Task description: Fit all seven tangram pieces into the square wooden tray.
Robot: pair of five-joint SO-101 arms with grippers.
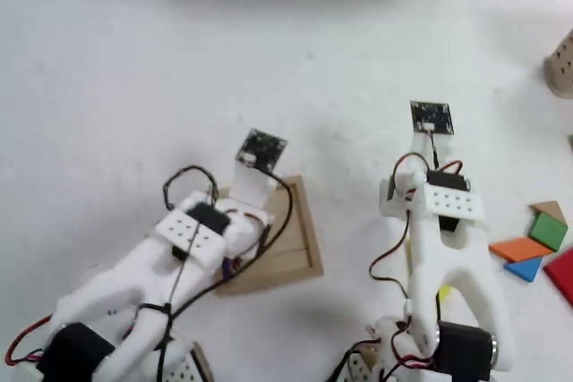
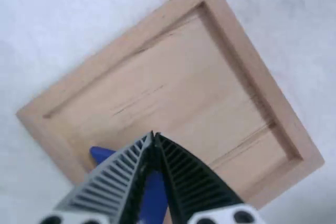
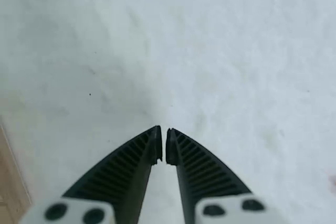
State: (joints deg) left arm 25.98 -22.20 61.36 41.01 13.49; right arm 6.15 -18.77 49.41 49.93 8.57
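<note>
White arms (image 1: 448, 252), black servos (image 1: 466, 346), red-black cables (image 1: 373, 267); ribbed, seemingly dark claws (image 3: 163, 145).

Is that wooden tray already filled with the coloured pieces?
No, the tray shows bare wood inside, with just one blue piece at its edge, beneath the left gripper.

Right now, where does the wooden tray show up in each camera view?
High view: wooden tray lower middle, partly under the left arm.
Left wrist view: directly below the left gripper, which is shut and empty.
Right wrist view: wooden sliver at the frame edge, probably its rim.
Shared landmark: white table.
</note>
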